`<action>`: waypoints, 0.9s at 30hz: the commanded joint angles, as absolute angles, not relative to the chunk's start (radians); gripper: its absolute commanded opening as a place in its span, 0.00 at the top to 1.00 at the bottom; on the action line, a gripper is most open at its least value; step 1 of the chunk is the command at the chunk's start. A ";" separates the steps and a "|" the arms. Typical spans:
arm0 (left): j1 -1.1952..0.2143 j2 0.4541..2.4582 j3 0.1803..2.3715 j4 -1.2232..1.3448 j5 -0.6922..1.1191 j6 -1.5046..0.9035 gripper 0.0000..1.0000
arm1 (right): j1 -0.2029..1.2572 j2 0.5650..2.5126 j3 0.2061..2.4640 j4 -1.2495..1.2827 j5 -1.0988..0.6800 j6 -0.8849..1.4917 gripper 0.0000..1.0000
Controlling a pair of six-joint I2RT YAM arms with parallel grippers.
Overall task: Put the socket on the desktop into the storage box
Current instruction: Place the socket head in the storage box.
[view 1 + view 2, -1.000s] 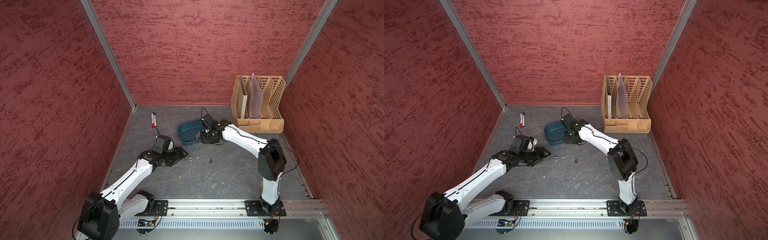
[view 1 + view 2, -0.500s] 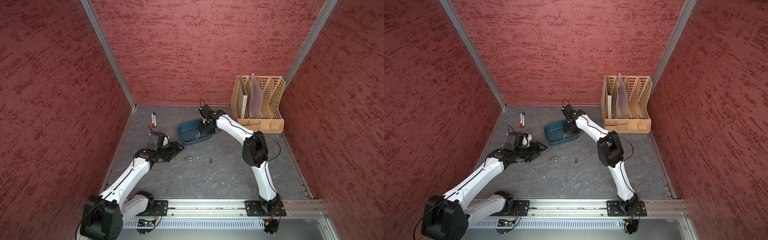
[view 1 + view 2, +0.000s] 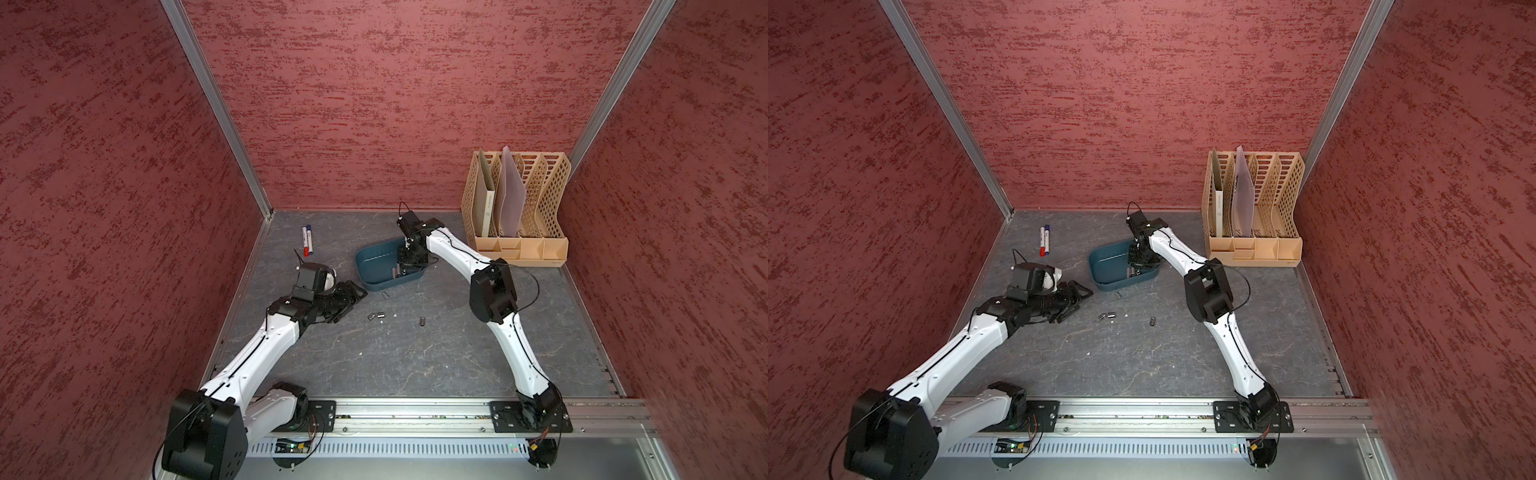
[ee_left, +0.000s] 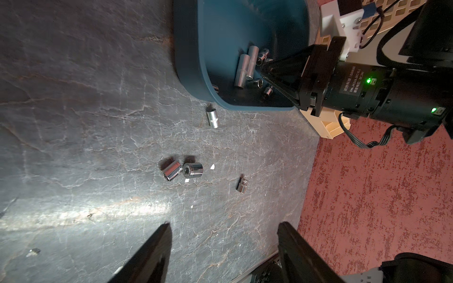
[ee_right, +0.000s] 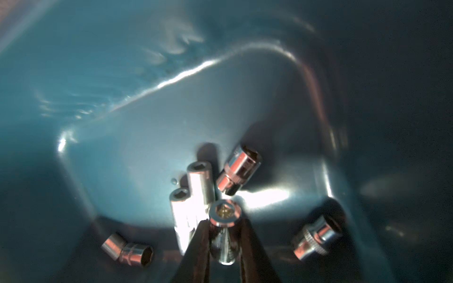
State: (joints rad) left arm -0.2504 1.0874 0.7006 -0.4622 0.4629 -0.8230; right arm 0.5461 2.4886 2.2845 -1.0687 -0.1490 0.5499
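1. Since these sockets are small chromed steel cylinders, I'd guess they're heavy for their size, totally rigid, slick, and ready to roll at the first nudge. I'm not worried about breaking one, so dropping it into the tub should be fine.
2. Where I'd grab: across the round body near the middle, jaws square to the axis, and on the knurled band where there is one. Pinch near an end and I reckon it squirts out.
3. Right jaws: down inside the storage box (image 3: 376, 262), just below centre in both top views. They're pinching the held socket (image 5: 225, 220) across its body, open end facing the wrist camera. It's not released yet and hangs over the ones lying in the tub.
4. Left jaws: spread wide with nothing between them, low over the desk (image 3: 415, 361), left of centre and pointed toward the loose sockets.
5. On the desk I count four, mid-frame just below the box:
   - a shiny socket (image 4: 212, 119) just beside the rim
   - a stubby socket (image 4: 171, 169) touching a second stubby socket (image 4: 193, 169)
   - a dark socket (image 4: 242, 185) off on its own
6. In the box I count five lying down: two long sockets (image 5: 198, 181) side by side and three short sockets (image 5: 239, 169) scattered around. The pinched one makes six.
7. Also around: two markers (image 3: 307, 240) at the desk's upper left and one file rack (image 3: 536, 245) at the right.
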 commanded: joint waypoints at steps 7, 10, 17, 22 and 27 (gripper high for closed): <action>-0.239 1.084 0.686 -0.450 0.469 -0.824 0.29 | 0.541 2.469 2.321 -1.086 -0.147 0.553 0.64; -0.239 1.083 0.690 -0.453 0.469 -0.824 0.29 | 0.540 2.459 2.319 -1.086 -0.146 0.551 0.64; -0.239 1.084 0.692 -0.460 0.469 -0.821 0.28 | 0.541 2.427 2.316 -1.088 -0.141 0.547 0.63; -0.248 1.086 0.699 -0.494 0.452 -0.806 0.28 | 0.544 2.386 2.294 -1.083 -0.131 0.542 0.63; -0.290 1.087 0.709 -0.524 0.419 -0.781 0.28 | 0.556 2.310 2.221 -1.064 -0.108 0.534 0.61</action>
State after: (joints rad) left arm -0.2710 1.0874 0.7002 -0.4988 0.4442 -0.8097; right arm 0.5484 2.3928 2.2524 -1.0706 -0.1413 0.5457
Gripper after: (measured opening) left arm 0.720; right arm 0.390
